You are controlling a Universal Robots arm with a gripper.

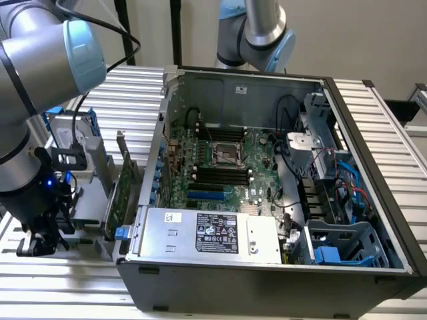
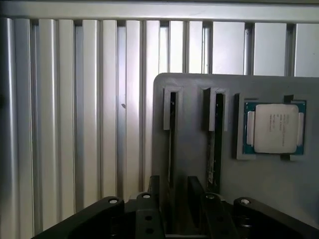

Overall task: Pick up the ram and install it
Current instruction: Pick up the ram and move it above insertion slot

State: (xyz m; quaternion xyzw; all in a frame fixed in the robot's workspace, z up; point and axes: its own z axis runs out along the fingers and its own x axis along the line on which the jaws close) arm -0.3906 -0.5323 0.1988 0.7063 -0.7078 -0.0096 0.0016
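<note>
Barely visible, the ram (image 2: 213, 149) stands edge-on in a slot of the grey holder (image 2: 192, 114).
Only its thin edge shows, long axis running away from the end effector (image 2: 174, 185), along the bench (image 2: 75, 124) slats. End effector fingers (image 2: 195, 193) stand apart, one just beside the ram's near end; the dark slot between them is unreadable.

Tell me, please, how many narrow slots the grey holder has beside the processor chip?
2 slots in the grey holder. One lies right beside the processor chip; the other lies farther from it, in line with the gripper. The gripper hides their near ends.
</note>
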